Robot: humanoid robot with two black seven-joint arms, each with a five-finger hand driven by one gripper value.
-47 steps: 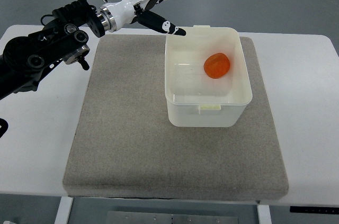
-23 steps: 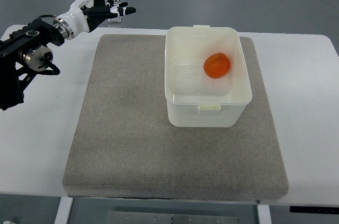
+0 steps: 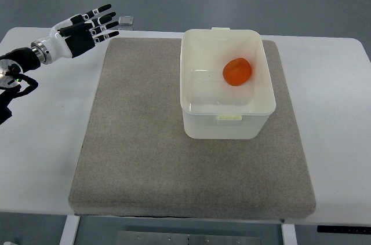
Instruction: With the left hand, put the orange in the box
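Bright, even overhead light, sharp all over. The box to the right of the left hand throws only a soft shadow; no glare, no blur.

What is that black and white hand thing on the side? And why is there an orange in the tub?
That is a robot's left hand, black and white with fingers like yours. Its arm reaches in from the left edge. The one camera looks down from above, on the robot's side of the white table. On the table lies a grey felt mat, and on it stands a white plastic box. The round orange fruit sits inside the box. The hand is spread open over the table's corner and holds nothing. The robot's other hand is out of view.
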